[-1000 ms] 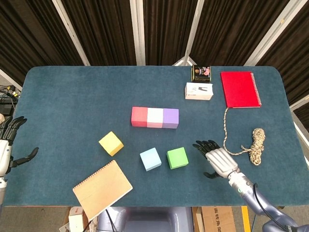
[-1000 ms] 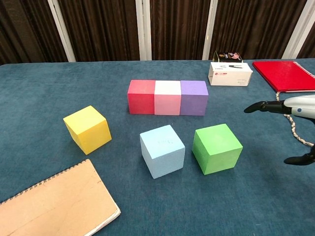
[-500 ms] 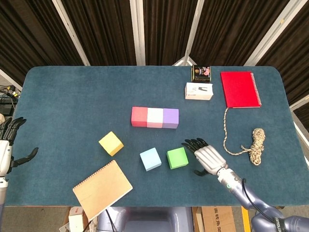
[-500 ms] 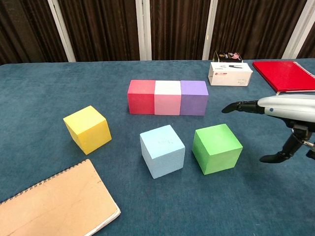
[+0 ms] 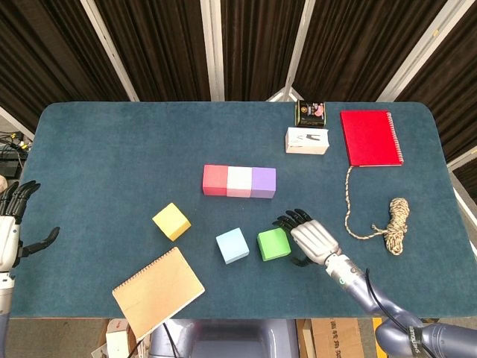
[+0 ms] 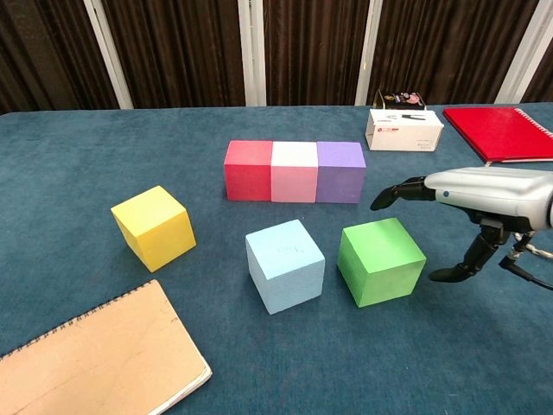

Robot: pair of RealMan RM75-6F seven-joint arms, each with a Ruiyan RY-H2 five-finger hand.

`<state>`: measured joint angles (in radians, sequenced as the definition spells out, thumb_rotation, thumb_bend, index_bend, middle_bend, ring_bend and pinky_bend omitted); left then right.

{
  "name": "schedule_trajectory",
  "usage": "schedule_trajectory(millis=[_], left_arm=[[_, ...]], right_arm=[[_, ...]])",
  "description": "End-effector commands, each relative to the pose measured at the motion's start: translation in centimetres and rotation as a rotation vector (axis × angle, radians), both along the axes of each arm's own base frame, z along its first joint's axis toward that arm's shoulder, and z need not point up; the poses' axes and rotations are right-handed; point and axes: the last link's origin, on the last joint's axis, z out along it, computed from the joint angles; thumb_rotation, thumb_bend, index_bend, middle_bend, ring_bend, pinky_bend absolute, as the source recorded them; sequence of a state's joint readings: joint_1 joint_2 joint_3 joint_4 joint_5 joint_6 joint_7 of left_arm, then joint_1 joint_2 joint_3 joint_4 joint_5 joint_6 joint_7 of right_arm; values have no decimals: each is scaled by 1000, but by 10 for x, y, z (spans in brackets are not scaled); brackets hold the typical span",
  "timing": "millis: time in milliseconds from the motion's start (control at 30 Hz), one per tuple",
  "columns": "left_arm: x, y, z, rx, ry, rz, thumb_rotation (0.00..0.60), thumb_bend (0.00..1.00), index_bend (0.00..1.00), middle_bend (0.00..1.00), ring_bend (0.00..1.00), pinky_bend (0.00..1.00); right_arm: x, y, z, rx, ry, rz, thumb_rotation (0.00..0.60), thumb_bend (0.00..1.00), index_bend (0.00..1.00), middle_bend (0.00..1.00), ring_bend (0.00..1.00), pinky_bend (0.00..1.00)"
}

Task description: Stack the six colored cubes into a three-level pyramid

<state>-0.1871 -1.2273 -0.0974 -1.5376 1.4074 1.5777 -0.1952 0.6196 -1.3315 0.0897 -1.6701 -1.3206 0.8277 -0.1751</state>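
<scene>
Red (image 5: 215, 180), pink (image 5: 239, 181) and purple (image 5: 263, 182) cubes form a touching row at mid-table. In front of them lie a yellow cube (image 5: 171, 221), a light blue cube (image 5: 232, 245) and a green cube (image 5: 273, 244), each apart from the others. My right hand (image 5: 309, 236) is open just right of the green cube, fingers spread toward it and thumb lowered, not touching it; in the chest view the right hand (image 6: 479, 197) hovers beside the green cube (image 6: 381, 260). My left hand (image 5: 13, 224) is open at the table's far left edge.
A tan spiral notebook (image 5: 158, 291) lies at the front left. At the back right are a white box (image 5: 307, 140), a dark tin (image 5: 311, 112) and a red notebook (image 5: 370, 137). A coiled rope (image 5: 395, 222) lies right of my right hand.
My right hand has moved left from near the rope to just beside the green cube. The cubes and left hand have not moved.
</scene>
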Motion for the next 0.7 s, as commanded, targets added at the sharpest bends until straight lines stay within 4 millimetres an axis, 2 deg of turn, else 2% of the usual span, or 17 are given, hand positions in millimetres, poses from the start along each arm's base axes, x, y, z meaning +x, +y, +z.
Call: schedule_trajectory(millis=[33,700], left_arm=[[0,0,-1,3,-1,5,600,305,133,89,0,0],[0,2,-5,-1,-28,25,600,305,134,88,0,0]], right_arm=[[0,-1,-1,1,-3,-1,600,268,195,178,13,0],[8,-6,-9,33,10,15,600,269,232,207,27,0]])
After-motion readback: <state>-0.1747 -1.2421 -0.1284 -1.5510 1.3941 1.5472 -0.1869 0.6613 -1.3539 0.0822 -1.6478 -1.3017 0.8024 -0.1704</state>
